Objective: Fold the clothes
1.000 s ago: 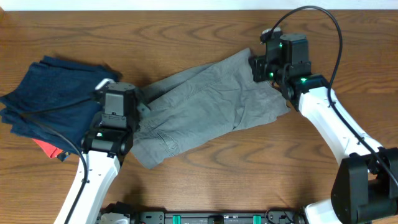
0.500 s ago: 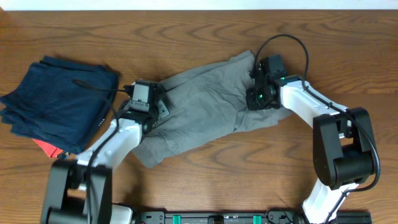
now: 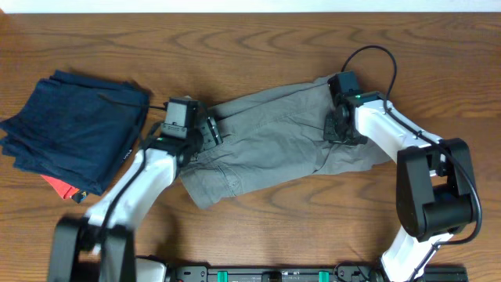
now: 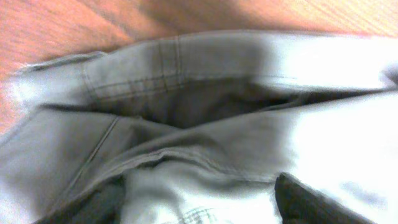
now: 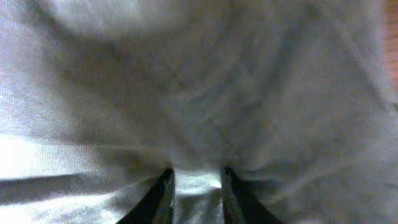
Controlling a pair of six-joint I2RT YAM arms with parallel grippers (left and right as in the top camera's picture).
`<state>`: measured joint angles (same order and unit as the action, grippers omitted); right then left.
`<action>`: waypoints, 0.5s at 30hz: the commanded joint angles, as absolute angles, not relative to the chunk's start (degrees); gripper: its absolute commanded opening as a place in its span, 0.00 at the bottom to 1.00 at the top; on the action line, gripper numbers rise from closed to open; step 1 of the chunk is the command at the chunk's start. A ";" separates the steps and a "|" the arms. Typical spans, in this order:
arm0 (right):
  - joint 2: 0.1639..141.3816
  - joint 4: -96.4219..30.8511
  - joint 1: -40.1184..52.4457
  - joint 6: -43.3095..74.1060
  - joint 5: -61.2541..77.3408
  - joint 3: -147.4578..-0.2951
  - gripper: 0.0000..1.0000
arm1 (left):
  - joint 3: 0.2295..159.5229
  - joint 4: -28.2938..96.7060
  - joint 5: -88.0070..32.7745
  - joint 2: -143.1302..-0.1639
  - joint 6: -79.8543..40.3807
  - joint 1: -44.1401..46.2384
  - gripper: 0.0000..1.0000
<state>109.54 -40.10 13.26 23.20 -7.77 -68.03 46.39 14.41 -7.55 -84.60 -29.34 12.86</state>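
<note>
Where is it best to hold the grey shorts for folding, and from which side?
Grip the grey shorts at the stitched waistband on their left end, coming from above and from the left: that thick band gapes open over the table, so a finger can probably slip inside.

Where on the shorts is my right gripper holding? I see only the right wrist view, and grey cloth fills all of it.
Observer: In the overhead view, the right gripper is on the right end of the grey shorts, which lie slanted across the wooden table.
Operator: And the left gripper, is it on the shorts also?
Observer: Yes, the left gripper is at the opposite end, by a stitched edge. Its fingers stand wide apart with a fold of cloth between them.
Operator: Is something else lying near the shorts?
Observer: A pile of dark blue clothes lies at the left of the table, apart from the shorts.
</note>
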 commanded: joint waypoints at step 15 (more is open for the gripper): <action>91.07 -39.88 12.05 14.50 -1.02 -68.60 0.44 | 44.97 26.00 2.98 -75.13 -27.62 9.02 0.98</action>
